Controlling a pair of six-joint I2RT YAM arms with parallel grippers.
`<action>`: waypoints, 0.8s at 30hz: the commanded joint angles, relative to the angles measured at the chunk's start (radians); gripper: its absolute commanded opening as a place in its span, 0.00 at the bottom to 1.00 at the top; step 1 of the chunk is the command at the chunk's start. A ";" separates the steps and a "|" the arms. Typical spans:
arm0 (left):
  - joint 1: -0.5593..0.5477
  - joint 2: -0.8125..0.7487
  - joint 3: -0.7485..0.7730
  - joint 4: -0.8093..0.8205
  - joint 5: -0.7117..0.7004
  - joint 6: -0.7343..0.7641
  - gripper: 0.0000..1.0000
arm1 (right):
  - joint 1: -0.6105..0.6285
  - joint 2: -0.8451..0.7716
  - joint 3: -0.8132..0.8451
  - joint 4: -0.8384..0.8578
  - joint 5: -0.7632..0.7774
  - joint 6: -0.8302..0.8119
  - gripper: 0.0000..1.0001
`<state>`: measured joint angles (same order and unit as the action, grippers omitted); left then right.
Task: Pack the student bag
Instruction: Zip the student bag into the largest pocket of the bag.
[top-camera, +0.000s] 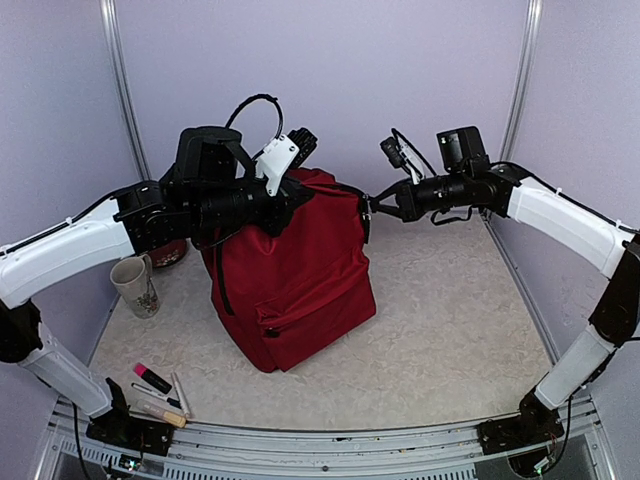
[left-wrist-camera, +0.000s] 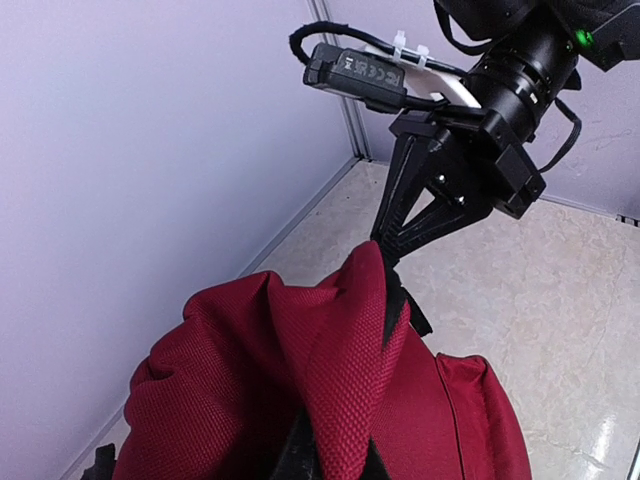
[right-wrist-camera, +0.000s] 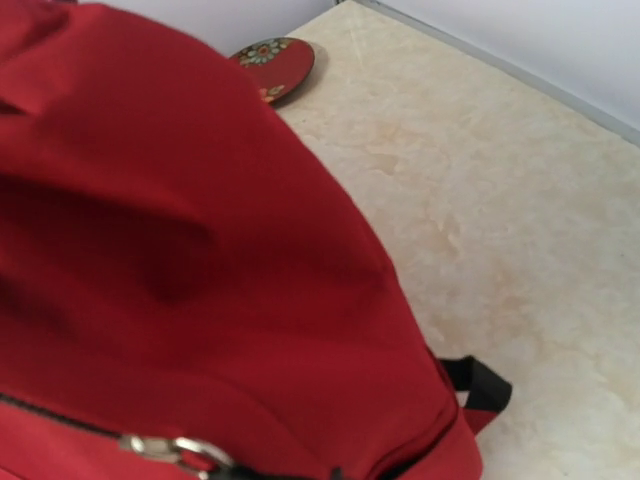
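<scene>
The student bag (top-camera: 300, 270), a dark red backpack, stands upright at the middle of the marble-patterned table (top-camera: 450, 330), front pocket facing near, as two robot arms meet over its top. The right gripper (left-wrist-camera: 384, 243) is clamped on the right end of a raised fold of red fabric edged in black, its jaws drawn together on the cloth. The left gripper (top-camera: 300, 195) is closed on the left end of the same fold, though its fingers are largely cut off at the bottom edge of its wrist view and masked by its own wrist from above. The right wrist view is about half filled by red cloth, with its own fingers out of sight; a metal zip pull (right-wrist-camera: 175, 448) and a black strap loop (right-wrist-camera: 482, 390) show at the bottom. A patterned red plate (right-wrist-camera: 270, 62) lies beyond the bag, half hidden under the left arm from above. At near left stand a mug (top-camera: 135, 285) and a pink marker (top-camera: 152, 378).
</scene>
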<state>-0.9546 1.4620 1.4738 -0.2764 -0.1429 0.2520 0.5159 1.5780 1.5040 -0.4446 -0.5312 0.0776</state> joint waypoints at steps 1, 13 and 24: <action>0.026 -0.124 0.007 0.150 0.042 0.000 0.00 | -0.063 0.012 -0.112 0.045 0.068 0.037 0.00; 0.085 -0.144 0.042 0.147 0.000 -0.061 0.00 | -0.063 0.021 -0.333 0.188 -0.006 0.111 0.00; 0.113 -0.139 0.045 0.131 -0.006 -0.081 0.00 | -0.063 -0.020 -0.474 0.270 -0.046 0.127 0.00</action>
<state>-0.8795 1.4136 1.4559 -0.2955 -0.0906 0.1982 0.4942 1.5570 1.1465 -0.1333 -0.6338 0.1699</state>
